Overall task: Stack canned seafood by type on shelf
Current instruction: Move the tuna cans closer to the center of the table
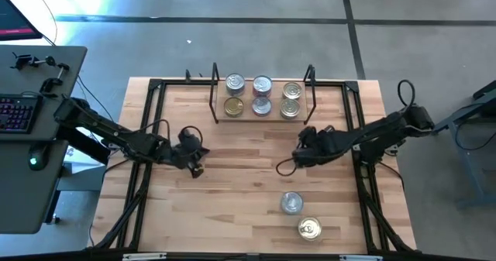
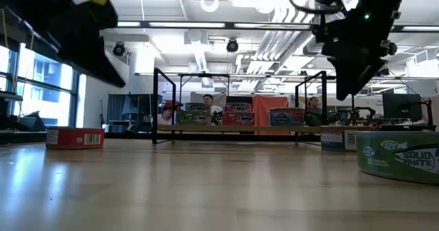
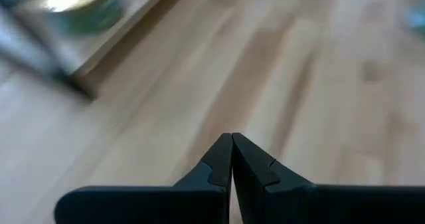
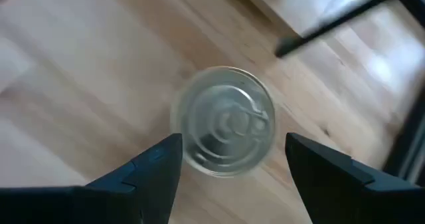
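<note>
Silver-lidded tin (image 4: 224, 121): directly below your right gripper (image 4: 229, 159), fingers spread, straddling; descend straight. Left gripper (image 3: 232, 144): pressed together, empty, farther off. Shelf (image 1: 261, 118): far side

Left tool (image 3: 232, 139) pinched closed; right tool (image 4: 232, 144) spread wide.

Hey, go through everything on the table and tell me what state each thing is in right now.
left gripper: shut, empty, above bare wood.
right gripper: open, above the silver-lid can.
silver-lid can: upright on the table, loose.
gold-lid can: upright on the table, loose.
shelf: holding six cans, upright.
</note>
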Tool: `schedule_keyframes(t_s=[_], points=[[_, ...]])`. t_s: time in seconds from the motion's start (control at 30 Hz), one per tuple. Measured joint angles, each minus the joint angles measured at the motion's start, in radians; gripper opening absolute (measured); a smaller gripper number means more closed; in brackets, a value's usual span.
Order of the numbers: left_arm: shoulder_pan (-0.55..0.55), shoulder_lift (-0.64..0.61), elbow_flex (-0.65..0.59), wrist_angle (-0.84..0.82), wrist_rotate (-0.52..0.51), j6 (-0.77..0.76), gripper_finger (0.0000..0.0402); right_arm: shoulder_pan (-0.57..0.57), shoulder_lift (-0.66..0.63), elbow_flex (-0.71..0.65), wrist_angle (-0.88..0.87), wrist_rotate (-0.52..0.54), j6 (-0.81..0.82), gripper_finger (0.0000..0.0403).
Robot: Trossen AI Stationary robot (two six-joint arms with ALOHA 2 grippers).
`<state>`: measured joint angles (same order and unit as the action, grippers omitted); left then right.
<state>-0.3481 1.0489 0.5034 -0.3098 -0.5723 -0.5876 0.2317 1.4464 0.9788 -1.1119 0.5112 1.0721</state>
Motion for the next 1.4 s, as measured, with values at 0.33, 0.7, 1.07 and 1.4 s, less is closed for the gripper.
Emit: schedule_keyframes(t_s=[0.33, 0.7, 1.07, 1.4], points=[[-0.028, 0.000, 0.001, 0.275, 0.064, 0.266, 0.0003, -0.094, 0.000, -0.177, 0.172, -0.034, 0.028, 0.0224], [-0.026, 0.002, 0.001, 0.286, 0.065, 0.306, 0.0003, -0.072, 0.000, -0.256, 0.603, -0.120, -0.109, 0.0018], [-0.018, -0.001, 0.001, 0.203, 0.054, 0.233, 0.0003, -0.002, 0.097, -0.253, 1.097, -0.097, -0.389, 0.0004], [-0.133, 0.000, 0.002, 0.179, 0.091, 0.274, 0.0003, 0.231, 0.052, -0.089, 1.048, -0.387, -0.435, 0.0000]])
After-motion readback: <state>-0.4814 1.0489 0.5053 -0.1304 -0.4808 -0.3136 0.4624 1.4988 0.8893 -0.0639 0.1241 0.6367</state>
